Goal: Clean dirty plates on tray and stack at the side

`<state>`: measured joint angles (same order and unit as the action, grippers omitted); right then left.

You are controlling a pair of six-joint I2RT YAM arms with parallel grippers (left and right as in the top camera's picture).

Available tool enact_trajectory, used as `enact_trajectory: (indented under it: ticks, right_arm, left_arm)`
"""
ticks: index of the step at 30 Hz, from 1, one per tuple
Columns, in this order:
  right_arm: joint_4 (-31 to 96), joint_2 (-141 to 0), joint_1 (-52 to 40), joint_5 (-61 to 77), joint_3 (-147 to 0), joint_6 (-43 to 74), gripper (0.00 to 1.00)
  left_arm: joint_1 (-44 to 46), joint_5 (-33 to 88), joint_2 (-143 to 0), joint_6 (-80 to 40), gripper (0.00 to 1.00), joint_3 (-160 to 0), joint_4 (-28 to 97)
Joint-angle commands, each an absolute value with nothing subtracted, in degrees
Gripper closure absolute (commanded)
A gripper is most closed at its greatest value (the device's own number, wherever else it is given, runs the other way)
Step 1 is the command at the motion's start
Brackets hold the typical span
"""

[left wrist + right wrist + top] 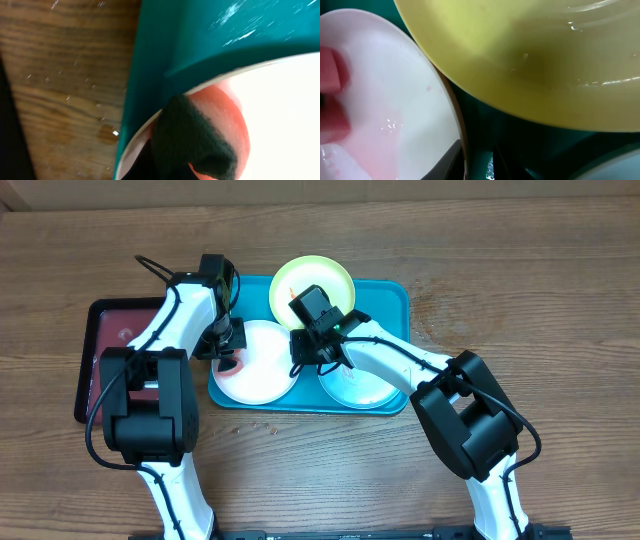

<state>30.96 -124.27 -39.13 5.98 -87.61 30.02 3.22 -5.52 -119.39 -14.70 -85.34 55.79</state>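
The teal tray point(392, 296) holds three plates. The yellow-green plate point(312, 278) is at the back, the white plate point(262, 370) at the front left, and the pale mint-blue plate point(362, 388) at the front right. My left gripper point(228, 343) is over the white plate's left edge and holds a red sponge with a dark scouring side on the plate. My right gripper point(303, 358) is closing on the white plate's right rim point(462, 150), with one finger above it and one below. The yellow-green plate point(530, 60) fills the top of the right wrist view.
A smaller dark-red tray with a black rim point(112, 330) lies left of the teal tray, under my left arm. Bare wooden table point(520, 290) surrounds both trays. Small crumbs or drops lie on the wood near the teal tray's front edge point(275, 428).
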Motion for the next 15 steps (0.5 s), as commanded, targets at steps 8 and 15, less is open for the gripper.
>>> enact_trajectory:
  ticks: [8,15]
  right_arm:
    - [30.87,-124.79,-38.87,5.41,-87.5,30.28,0.92]
    - [30.96,-124.86,-38.96,6.5,-87.44,30.28,0.96]
  left_arm:
    - [4.23,20.47,-119.7,-15.22,0.96,-86.52,52.16]
    - [6.59,20.45,-119.7,-14.92,0.96,-86.52,51.9]
